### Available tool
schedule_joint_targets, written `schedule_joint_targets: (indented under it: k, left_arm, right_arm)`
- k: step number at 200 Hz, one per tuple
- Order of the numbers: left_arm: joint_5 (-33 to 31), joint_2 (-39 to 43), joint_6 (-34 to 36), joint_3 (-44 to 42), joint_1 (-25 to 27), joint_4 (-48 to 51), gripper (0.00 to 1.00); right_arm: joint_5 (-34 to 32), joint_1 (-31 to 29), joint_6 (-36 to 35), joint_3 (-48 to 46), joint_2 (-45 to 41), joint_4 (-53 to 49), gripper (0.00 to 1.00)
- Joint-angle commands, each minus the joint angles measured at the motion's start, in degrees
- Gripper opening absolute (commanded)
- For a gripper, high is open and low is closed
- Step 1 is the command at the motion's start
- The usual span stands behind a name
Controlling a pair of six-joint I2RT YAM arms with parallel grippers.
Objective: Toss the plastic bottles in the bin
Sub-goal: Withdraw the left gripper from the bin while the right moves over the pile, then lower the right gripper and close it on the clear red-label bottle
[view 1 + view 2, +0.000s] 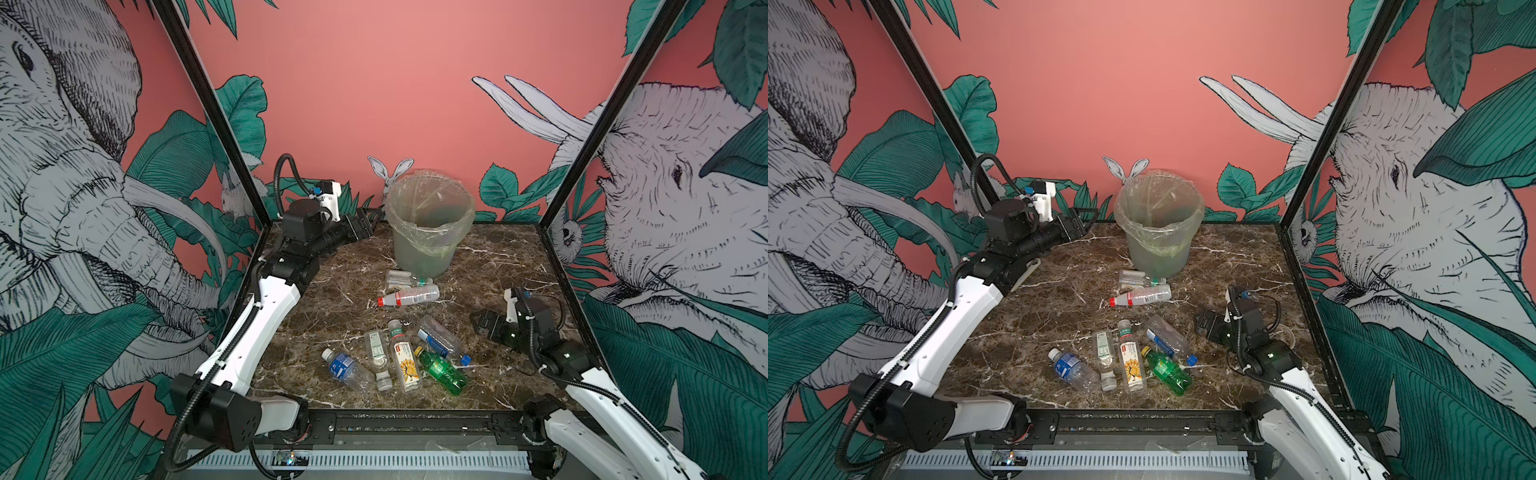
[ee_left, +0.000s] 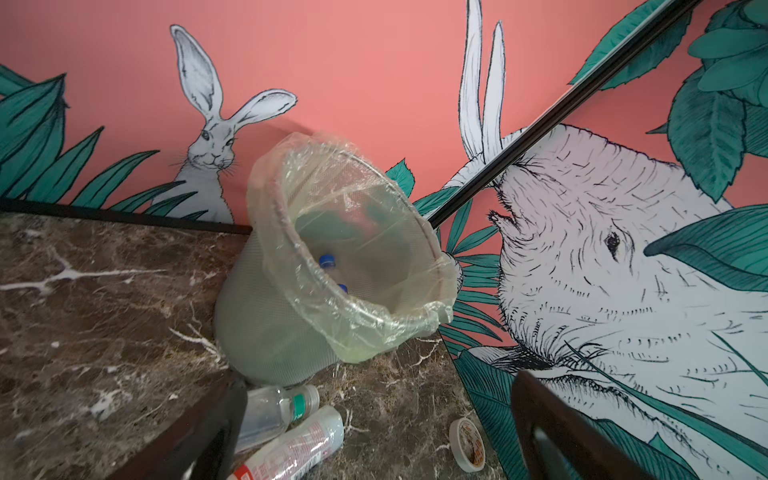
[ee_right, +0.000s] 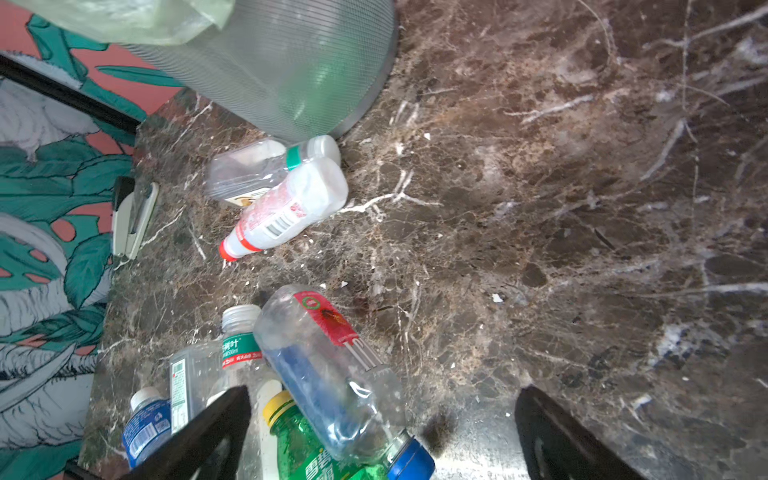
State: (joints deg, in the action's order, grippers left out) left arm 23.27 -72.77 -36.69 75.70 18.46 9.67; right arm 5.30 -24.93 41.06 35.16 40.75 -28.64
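**Bin** point(image 1: 415, 257): round, pale grey-green, clear yellowish bag folded over the rim. Upright at the rear of the marble table point(image 1: 498, 270), by the back wall. In the left wrist view two blue caps point(image 2: 327, 261) show inside it

**Plastic bottles, all lying on their sides, placed from the bin:**
- clear bottle with green band point(image 1: 405, 279): on the bin's near side, cap right at its base
- red-capped white bottle point(image 1: 409, 296): against the banded bottle, on the side away from the bin
- a group of five, well in front of the bin, packed side by side:
  - blue-labelled bottle point(image 1: 345, 368), at the group's left end
  - clear bottle with green-white label point(image 1: 377, 353)
  - yellow-labelled bottle point(image 1: 405, 361)
  - green bottle point(image 1: 442, 370) with a yellow cap
  - crushed blue-capped bottle point(image 1: 440, 338), at the group's right end

**Left gripper** point(image 1: 368, 220): raised, just left of the bin. Jaws spread wide, nothing between them

**Right gripper** point(image 1: 482, 323): in front of the bin and to its right, low over the table, just beside the crushed blue-capped bottle. Jaws released and gripping nothing

**Stapler** point(image 3: 133, 220): white and black, at the table's edge, well left of the bin

**Tape roll** point(image 2: 467, 444): translucent, on the table, apart from the bin and beyond the two bottles at its foot
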Motion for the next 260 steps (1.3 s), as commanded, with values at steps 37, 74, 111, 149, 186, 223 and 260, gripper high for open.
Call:
schedule_joint_targets:
  k: [37,74,111,149,186,223,260]
  left_arm:
    - [0.0,6.8,0.1,-7.9,-0.6,6.4,1.0]
    - [-1.8,11.3,0.8,-14.3,-0.6,9.0,1.0]
    - [-3.9,14.4,2.4,-17.5,-0.6,14.4,1.0]
    - [-6.7,17.4,3.6,-20.2,-0.6,17.8,1.0]
    - [-9.6,18.6,5.3,-21.6,-0.6,21.1,1.0]
    - [-11.7,18.9,5.8,-23.4,-0.7,22.7,1.0]
    - [-13.5,19.5,5.3,-26.3,-0.9,22.3,0.99]
  right_arm:
    - [-5.1,-5.5,-2.3,1.2,0.4,-2.4,0.99]
    - [-8.2,-10.9,-2.3,2.0,3.2,-1.9,0.99]
    - [-9.8,-15.2,-2.6,2.7,7.6,-0.7,0.99]
    - [-9.1,-17.9,-4.0,3.7,12.9,0.3,0.99]
    - [-8.3,-19.0,-6.4,5.0,16.1,0.9,0.99]
    - [-7.9,-20.1,-9.4,5.4,17.6,1.6,0.99]
    - [-6.7,-21.1,-12.5,6.3,20.2,2.4,0.99]
